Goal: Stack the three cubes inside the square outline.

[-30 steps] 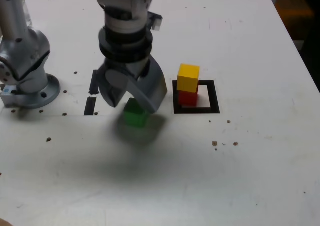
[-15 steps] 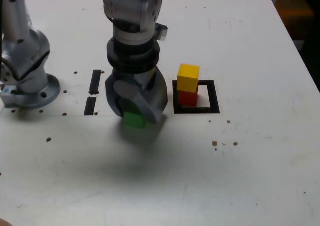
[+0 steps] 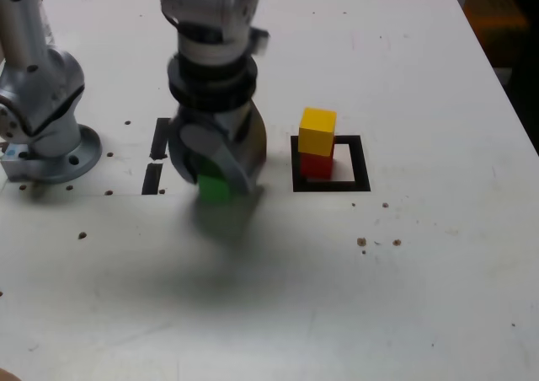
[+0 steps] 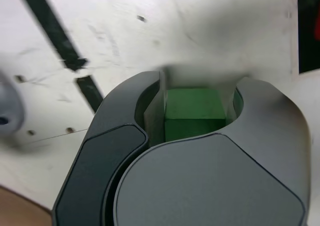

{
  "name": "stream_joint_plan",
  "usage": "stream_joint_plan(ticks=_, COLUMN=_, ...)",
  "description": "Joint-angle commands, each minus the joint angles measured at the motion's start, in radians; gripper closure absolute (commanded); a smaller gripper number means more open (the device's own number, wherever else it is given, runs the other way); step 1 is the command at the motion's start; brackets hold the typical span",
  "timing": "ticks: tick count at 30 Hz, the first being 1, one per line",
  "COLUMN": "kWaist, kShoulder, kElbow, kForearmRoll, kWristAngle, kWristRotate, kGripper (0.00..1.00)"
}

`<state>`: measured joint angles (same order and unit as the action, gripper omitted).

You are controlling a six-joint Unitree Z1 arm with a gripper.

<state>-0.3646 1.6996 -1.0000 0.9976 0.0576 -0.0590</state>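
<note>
Grasping green cube (image 3: 214,189) in gripper (image 4: 201,93), nearer desk's (image 3: 438,288) left edge in exterior view. Final pick, probably (check grip): raise, carry toward right edge, lower onto yellow cube (image 3: 317,130), atop red cube (image 3: 317,167) in square outline (image 3: 363,163).

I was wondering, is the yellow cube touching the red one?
Touching: the exterior view shows the yellow cube stacked on the red cube, with no gap between.
</note>
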Motion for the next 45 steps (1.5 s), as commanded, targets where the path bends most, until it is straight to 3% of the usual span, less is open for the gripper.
stream_joint_plan(ticks=1, kWaist=-0.002, kShoulder=-0.016, kElbow=-0.029, kForearmRoll=0.050, kWristAngle=0.016, kWristRotate=-0.010, kGripper=0.87)
stream_joint_plan(ticks=5, kWaist=-0.002, kShoulder=-0.025, kElbow=-0.195, kForearmRoll=0.275, kWristAngle=0.072, kWristRotate=-0.030, kGripper=0.87)
stream_joint_plan(ticks=10, kWaist=-0.001, kShoulder=-0.010, kElbow=-0.311, kForearmRoll=0.358, kWristAngle=0.092, kWristRotate=-0.013, kGripper=0.87)
stream_joint_plan(ticks=26, kWaist=0.063, kShoulder=0.080, kElbow=-0.566, kForearmRoll=0.379, kWristAngle=0.082, kWristRotate=0.092, kGripper=0.87)
stream_joint_plan(ticks=45, kWaist=0.146, kShoulder=0.149, kElbow=-0.601, kForearmRoll=0.352, kWristAngle=0.077, kWristRotate=0.156, kGripper=0.84)
